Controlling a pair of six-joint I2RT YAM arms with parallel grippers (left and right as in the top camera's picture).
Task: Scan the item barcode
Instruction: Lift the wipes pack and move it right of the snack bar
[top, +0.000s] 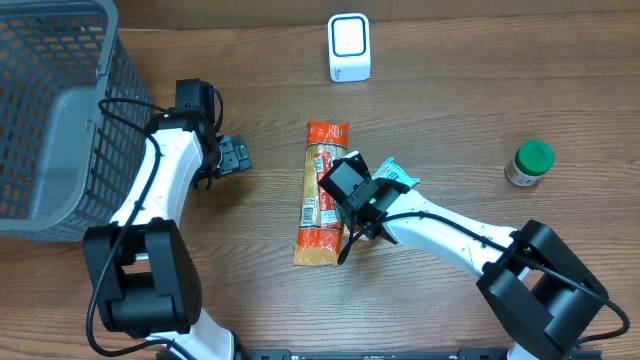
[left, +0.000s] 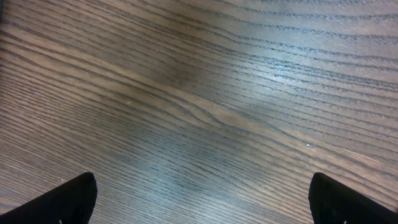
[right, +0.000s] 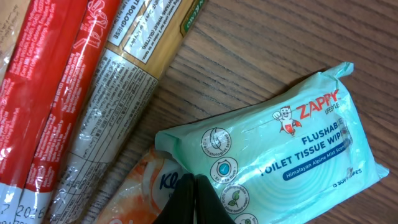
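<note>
My right gripper (right: 200, 194) is shut, its black fingertips pressed together right at the seam between a mint-green flushable tissue pack (right: 292, 146) and an orange-and-white Kleenex pack (right: 146, 193). Whether it pinches a wrapper edge I cannot tell. A long pasta packet (right: 81, 106) with red ends lies just to the left of them. From overhead, the right gripper (top: 352, 190) covers the packs beside the pasta packet (top: 322, 195); only a corner of the mint pack (top: 398, 176) shows. The white scanner (top: 349, 47) stands at the back. My left gripper (top: 237, 155) is open over bare wood, fingertips (left: 68, 200) far apart.
A grey plastic basket (top: 55, 110) fills the far left. A small jar with a green lid (top: 528, 162) stands at the right. The left wrist view shows only the wooden tabletop (left: 205, 93).
</note>
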